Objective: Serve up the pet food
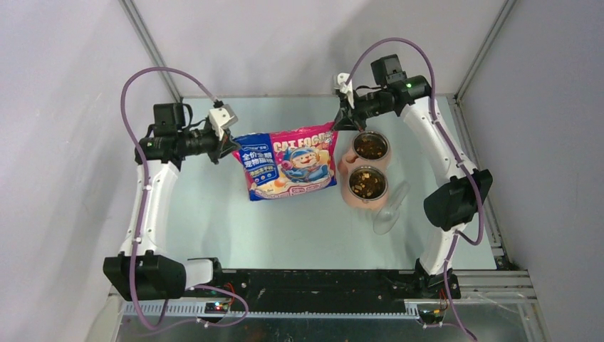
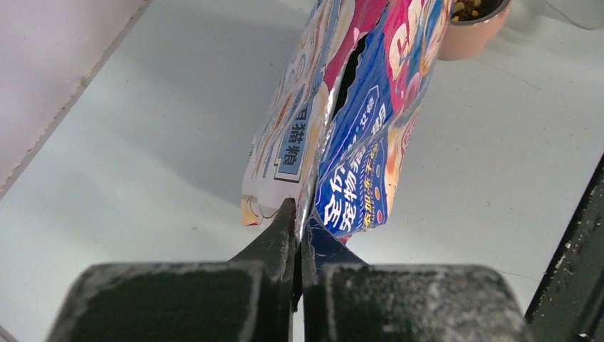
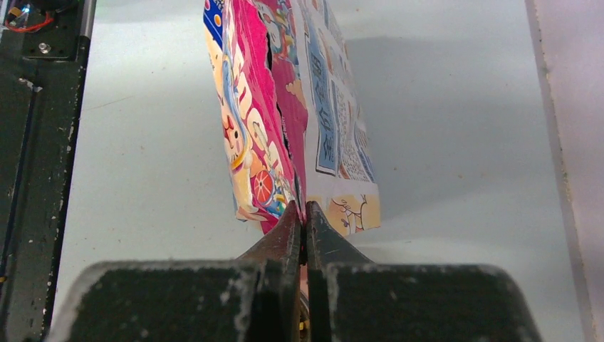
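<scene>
Table (image 1: 285, 228) bowls (image 1: 388, 147) hold pet food (image 1: 367, 183) beside right gripper (image 1: 339, 123) pinching bag (image 1: 288, 164).

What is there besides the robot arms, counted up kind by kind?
Cat food bag: 1
Bowls, each holding pet food: 2
Clear scoop: 1
Total: 4

We see a pale table (image 1: 285, 228). On its right sits a pink stand (image 1: 346, 165) with two bowls of kibble (image 1: 371, 146), and a clear scoop (image 1: 386, 219) just beside it.
</scene>
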Robot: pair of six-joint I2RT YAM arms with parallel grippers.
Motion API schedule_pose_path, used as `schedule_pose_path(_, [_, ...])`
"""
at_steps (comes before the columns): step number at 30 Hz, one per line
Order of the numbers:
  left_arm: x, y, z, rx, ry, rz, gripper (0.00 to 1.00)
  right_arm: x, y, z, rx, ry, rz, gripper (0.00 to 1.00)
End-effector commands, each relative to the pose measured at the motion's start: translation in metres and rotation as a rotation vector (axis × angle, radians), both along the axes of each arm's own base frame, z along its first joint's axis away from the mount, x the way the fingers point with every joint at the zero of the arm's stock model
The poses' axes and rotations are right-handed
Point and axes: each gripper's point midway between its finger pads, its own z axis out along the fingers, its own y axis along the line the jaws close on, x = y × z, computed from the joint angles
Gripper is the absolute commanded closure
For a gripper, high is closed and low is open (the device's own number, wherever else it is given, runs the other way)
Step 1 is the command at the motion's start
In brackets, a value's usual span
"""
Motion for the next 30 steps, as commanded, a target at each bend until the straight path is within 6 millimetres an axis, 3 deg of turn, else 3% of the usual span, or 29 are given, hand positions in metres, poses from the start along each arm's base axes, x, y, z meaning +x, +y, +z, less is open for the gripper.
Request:
schedule_pose_path(1, [0.001, 0.014, 0.035, 0.005, -0.111, 0.028, 1.0, -0.011, -0.024, 0.02, -0.013, -0.039, -0.028, 1.0])
schedule_pose_path(4, [-0.002, 0.009, 0.039, -0.001, -0.098, 0.0, 0.99, -0.019, -0.017, 0.016, -0.018, -0.028, -0.001, 1.0])
schedule_pose_path(5, [-0.003, 0.008, 0.04, 0.007, -0.096, -0.01, 0.88, -0.021, -0.015, 0.016, -0.02, -0.028, 0.006, 1.0])
schedule_pose_path(7, [-0.006, 0.004, 0.04, 0.021, -0.096, -0.032, 0.63, -0.022, -0.012, 0.014, -0.025, -0.034, 0.015, 0.9])
schedule_pose_path(8, [-0.007, 0.001, 0.04, 0.03, -0.104, -0.05, 0.58, -0.023, -0.01, 0.013, -0.03, -0.042, 0.024, 0.81])
schedule_pose_path(11, [-0.006, -0.007, 0.038, 0.078, -0.134, -0.083, 0.44, -0.023, -0.004, 0.012, -0.04, -0.069, 0.044, 0.67])
schedule_pose_path(18, [0.003, -0.03, 0.024, 0.154, -0.097, -0.18, 0.41, -0.02, 0.018, 0.004, -0.09, -0.111, 0.093, 0.56])
schedule_pose_path(23, [0.021, -0.028, 0.025, 0.172, -0.125, -0.143, 0.42, -0.015, 0.029, 0.002, -0.092, -0.108, 0.105, 0.55])
schedule_pose_path(30, [0.019, -0.019, 0.018, 0.233, -0.12, -0.147, 0.5, -0.008, 0.033, 0.008, -0.094, -0.153, 0.088, 0.53])
